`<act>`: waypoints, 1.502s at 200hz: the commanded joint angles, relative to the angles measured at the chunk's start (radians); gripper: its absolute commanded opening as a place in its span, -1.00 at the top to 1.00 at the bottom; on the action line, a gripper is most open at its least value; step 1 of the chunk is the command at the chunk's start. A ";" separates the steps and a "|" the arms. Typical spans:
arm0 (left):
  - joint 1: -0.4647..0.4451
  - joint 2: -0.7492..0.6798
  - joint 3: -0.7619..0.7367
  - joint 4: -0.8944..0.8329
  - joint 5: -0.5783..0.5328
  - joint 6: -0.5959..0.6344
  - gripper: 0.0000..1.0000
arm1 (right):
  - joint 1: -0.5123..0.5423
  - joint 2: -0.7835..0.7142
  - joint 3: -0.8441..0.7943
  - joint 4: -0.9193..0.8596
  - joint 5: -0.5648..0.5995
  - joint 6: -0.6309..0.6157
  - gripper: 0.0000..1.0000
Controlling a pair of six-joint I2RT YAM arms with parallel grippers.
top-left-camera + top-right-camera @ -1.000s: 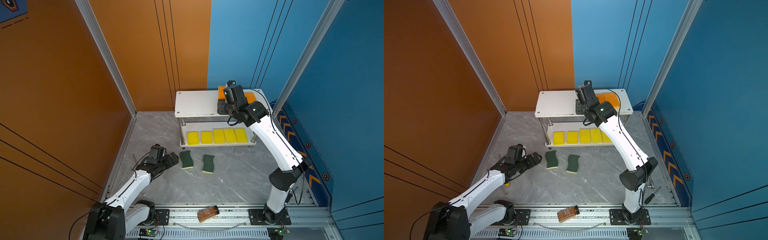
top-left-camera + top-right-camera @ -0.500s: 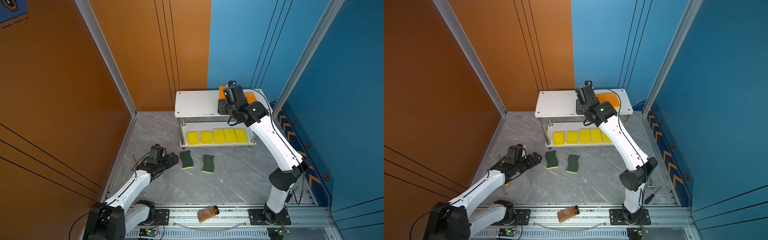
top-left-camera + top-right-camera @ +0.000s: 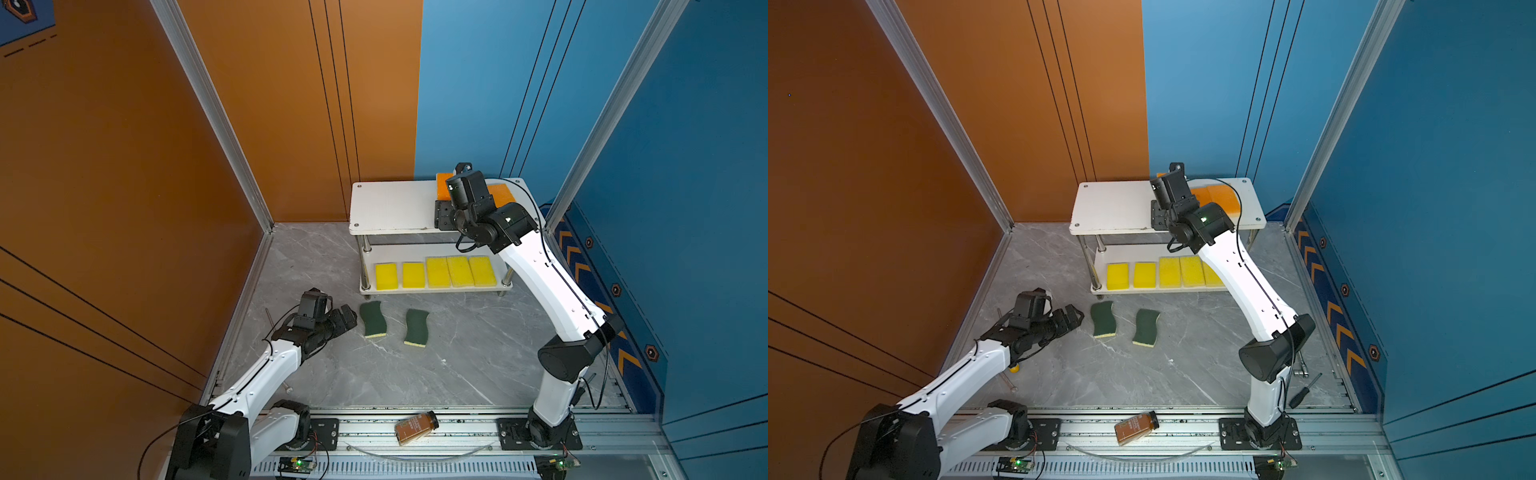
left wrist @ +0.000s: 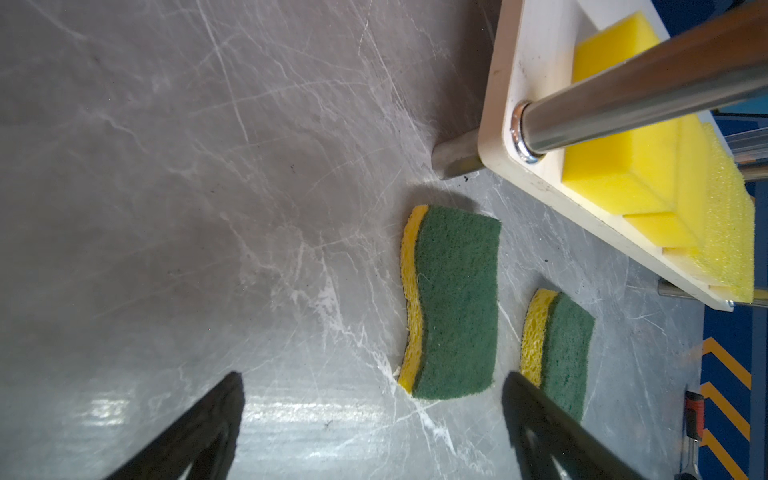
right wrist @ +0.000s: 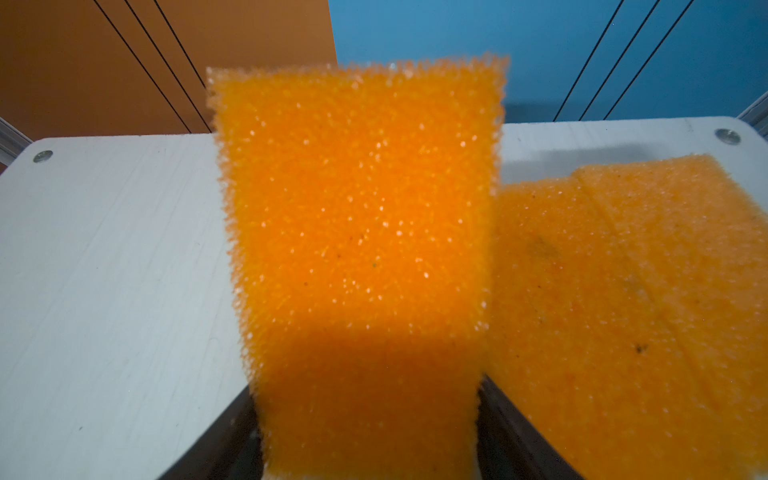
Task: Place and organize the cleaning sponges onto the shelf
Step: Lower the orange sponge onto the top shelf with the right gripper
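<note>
right gripper (image 5: 368,424) clamps an orange sponge (image 5: 357,228) over the shelf (image 5: 116,249). left gripper (image 4: 372,386), jaws apart, faces a green sponge (image 4: 457,303) before the shelf.

We see a white shelf (image 3: 395,203) on chrome posts (image 3: 365,266). Its lower board carries five plain yellow sponges (image 3: 436,272). Up top, the bright orange sponge (image 5: 357,232) is speckled with glinting white dots, and the two paler orange sponges (image 5: 623,311) show small dark specks. We see two wavy sponges (image 3: 372,319), dark green over yellow. The floor (image 3: 457,365) is grey marble with white veins. The bottle (image 3: 415,427) is brown with a black cap. We find orange chevrons (image 3: 626,360) on a dark blue strip.
</note>
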 commanded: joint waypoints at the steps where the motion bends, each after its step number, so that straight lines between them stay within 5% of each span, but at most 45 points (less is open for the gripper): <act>1: -0.006 -0.010 0.015 -0.019 -0.025 -0.010 -0.96 | -0.005 0.023 -0.008 -0.041 0.024 0.004 -0.47; 105: -0.006 -0.019 0.006 -0.018 -0.029 -0.015 -0.96 | 0.004 0.028 -0.006 -0.023 0.012 0.001 -0.51; 300: -0.005 -0.027 -0.007 -0.011 -0.031 -0.016 -0.96 | 0.062 0.036 -0.006 -0.018 0.109 0.023 -0.20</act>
